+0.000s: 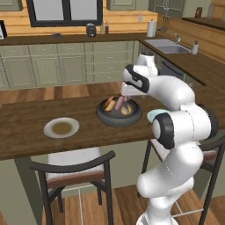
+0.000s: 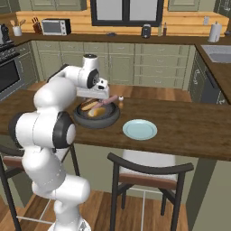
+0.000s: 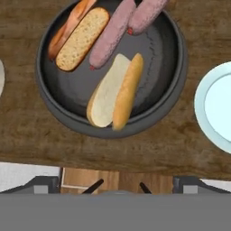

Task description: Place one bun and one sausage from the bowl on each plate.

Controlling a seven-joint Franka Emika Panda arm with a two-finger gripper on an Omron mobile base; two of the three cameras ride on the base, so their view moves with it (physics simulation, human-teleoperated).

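Note:
The dark grey-black bowl [image 3: 155, 67] stands on the wooden counter and holds two split buns and two pink sausages. One bun [image 3: 115, 90] lies near the bowl's middle. The other bun [image 3: 81, 38] lies against a sausage [image 3: 113, 32], and the second sausage [image 3: 146, 13] rests on the far rim. My gripper [image 3: 118, 186] hangs above the bowl's near edge, open, with nothing between its fingers. In the base views the gripper [image 1: 127, 97] hovers over the bowl [image 1: 118, 119]. A light blue plate [image 2: 140, 129] lies right of the bowl [image 2: 97, 121], and a beige plate [image 1: 61, 127] lies to its left.
Two dark chairs [image 1: 74, 167] [image 2: 149, 169] stand tucked under the counter's near edge. The counter turns a corner toward a sink [image 1: 169, 46] at the far right. Cabinets line the back wall, with a microwave [image 2: 55, 26] on the far worktop.

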